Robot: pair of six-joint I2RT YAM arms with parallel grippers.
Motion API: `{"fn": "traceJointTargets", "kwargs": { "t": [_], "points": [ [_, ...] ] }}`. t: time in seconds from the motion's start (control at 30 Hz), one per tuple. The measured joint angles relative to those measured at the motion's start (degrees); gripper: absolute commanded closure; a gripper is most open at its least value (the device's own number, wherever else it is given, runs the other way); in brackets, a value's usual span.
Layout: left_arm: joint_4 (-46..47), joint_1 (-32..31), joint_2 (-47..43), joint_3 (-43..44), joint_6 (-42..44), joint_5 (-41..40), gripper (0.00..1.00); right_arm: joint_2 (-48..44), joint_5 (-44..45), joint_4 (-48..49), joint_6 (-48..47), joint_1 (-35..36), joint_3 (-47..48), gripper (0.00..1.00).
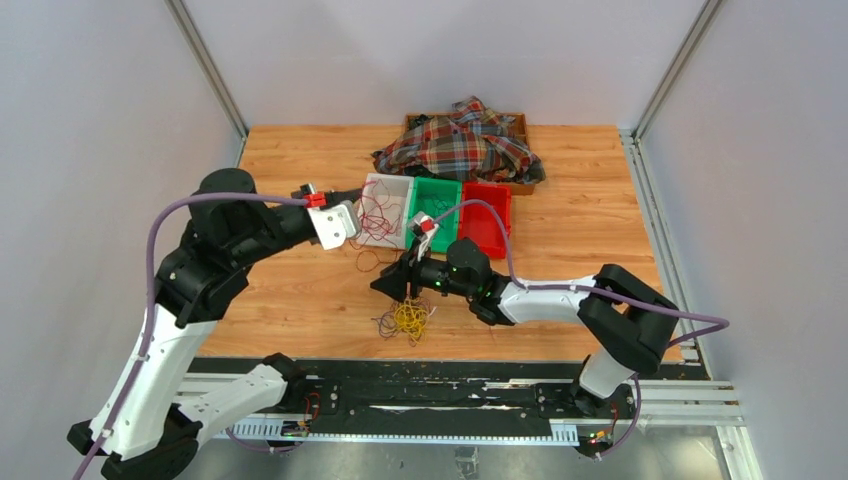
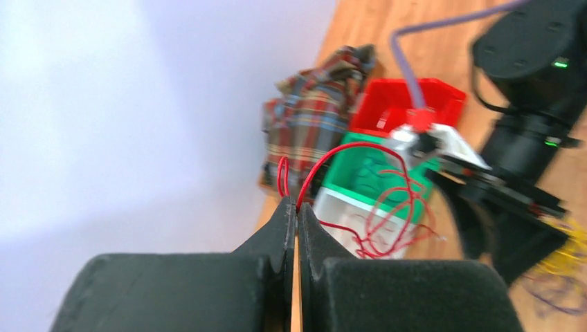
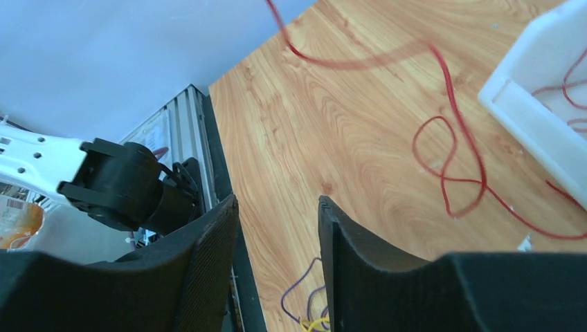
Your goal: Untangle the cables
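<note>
Left gripper [image 2: 296, 207] jaws pinched tight on one red cable [image 1: 378, 213], raised beside white bin [image 3: 526, 117]; the cable trails into it. Right gripper [image 3: 277, 207] half apart, holding nothing, low before white bin. One yellow-purple bundle [image 1: 408, 320] beyond. Also one green bin [image 1: 440, 185], one red bin [image 1: 490, 190].

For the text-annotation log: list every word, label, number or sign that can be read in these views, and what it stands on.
No text can be read in any view.
Orange-and-white label, left edge of the right wrist view: faint dark print, too small and blurred to read.
</note>
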Motion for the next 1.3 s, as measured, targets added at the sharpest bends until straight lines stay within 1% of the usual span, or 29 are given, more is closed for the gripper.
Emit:
{"fn": "traceJointTargets", "kwargs": {
  "t": [0.1,0.2,0.23,0.33,0.53,0.8,1.0,1.3],
  "points": [
    [3.6,0.0,1.2,2.7,3.0,-2.6,0.99,0.2,1.3,1.4,1.0,0.0,-2.2,0.44],
    [7.5,0.0,2.5,4.2,6.6,-5.2,0.99,-0.5,3.0,2.1,1.5,0.0,-4.9,0.33],
    [9.0,0.0,3.3,4.9,7.9,-6.3,0.99,-1.0,3.6,2.1,1.6,0.0,-5.9,0.33],
    [14.8,0.0,7.1,8.2,12.2,-9.7,0.99,-3.5,5.8,2.1,1.7,0.0,-8.3,0.32],
    [26.3,0.0,15.5,14.3,17.6,-16.1,0.99,-9.6,10.6,2.1,1.7,-0.5,-11.7,0.33],
    [38.6,0.0,20.5,17.7,20.8,-20.3,0.99,-10.9,13.9,2.0,2.8,-2.0,-13.3,0.35],
    [43.5,0.0,23.0,19.7,20.8,-20.7,0.99,-10.9,14.9,1.9,3.6,-2.0,-13.8,0.36],
    [46.2,0.0,27.8,22.5,21.8,-20.4,0.99,-10.9,15.9,1.8,4.2,-2.1,-14.9,0.37]
  ]
}}
